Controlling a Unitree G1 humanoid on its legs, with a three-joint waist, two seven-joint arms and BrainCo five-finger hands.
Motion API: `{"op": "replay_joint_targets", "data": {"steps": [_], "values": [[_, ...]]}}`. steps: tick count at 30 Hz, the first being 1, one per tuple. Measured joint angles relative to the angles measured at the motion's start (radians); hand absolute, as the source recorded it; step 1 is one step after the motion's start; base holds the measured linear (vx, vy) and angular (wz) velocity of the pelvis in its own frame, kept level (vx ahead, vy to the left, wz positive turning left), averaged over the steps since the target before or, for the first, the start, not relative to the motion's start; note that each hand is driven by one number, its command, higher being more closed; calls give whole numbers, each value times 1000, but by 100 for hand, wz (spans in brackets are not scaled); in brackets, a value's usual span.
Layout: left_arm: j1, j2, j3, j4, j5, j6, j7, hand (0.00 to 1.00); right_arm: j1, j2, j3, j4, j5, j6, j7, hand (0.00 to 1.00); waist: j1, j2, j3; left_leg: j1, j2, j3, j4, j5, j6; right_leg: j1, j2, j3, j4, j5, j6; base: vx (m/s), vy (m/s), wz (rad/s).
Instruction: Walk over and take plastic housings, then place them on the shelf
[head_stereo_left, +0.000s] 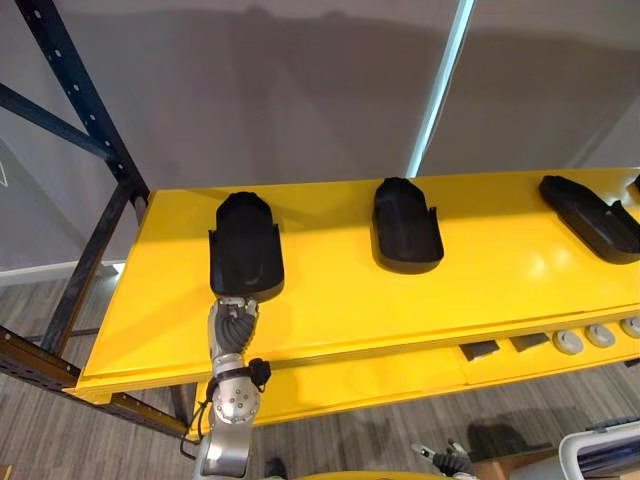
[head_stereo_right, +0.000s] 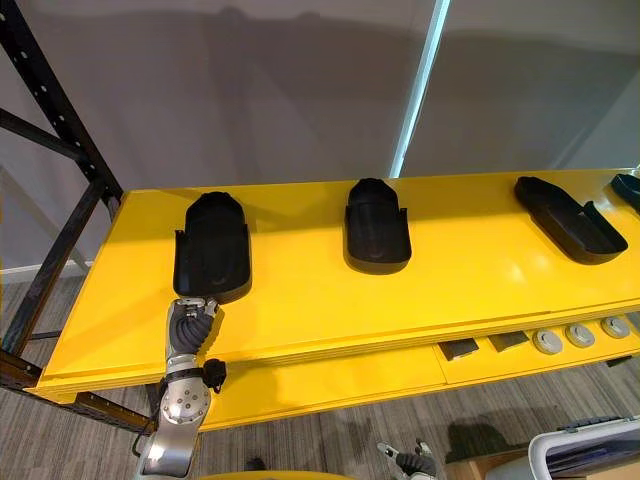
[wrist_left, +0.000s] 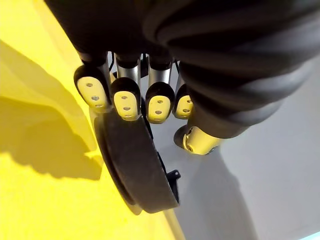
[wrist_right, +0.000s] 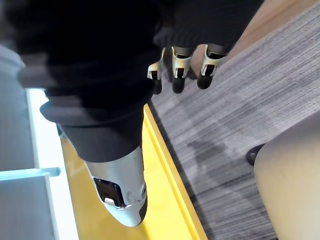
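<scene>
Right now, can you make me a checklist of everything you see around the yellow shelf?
Surface: yellow shelf, glossy top level.
Job's things: three black plastic housings in full view, in a row: left housing, middle housing, right housing.
Clutter: round grey parts and dark pieces on the lower level.
Hands: left hand, closed fingers gripping the left housing's near end; right hand relaxed, empty, over the floor.
Cables: thin black cable along the left arm.
Surroundings: dark rack frame, grey wall, grey floor.
</scene>
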Motion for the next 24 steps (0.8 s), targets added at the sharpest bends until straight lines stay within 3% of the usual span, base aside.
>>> {"op": "replay_joint_targets", "data": {"steps": [9,17,24], "values": [[-46,10,1,115,0,14,1,100,4,5,-1,-16,-2,11,0,0,0,1,-1,-1,-28,5,-1,17,-5,-8,-28,-12,-11,-43,19,-32,8,0],[-137,63,14,185,1,26,9,100,1,16,-2,-8,-23,20,0,0,0,-19,-12,2,-74,11,0,-2,26,5,-74,-2,-30,-48,48,90,60,0],[-207,89,41,244,1,34,25,100,-16,19,-13,11,-36,23,1,0,-2,-20,-12,15,-85,27,-1,-13,39,20,-77,17,-35,-32,45,81,19,-8]]}}
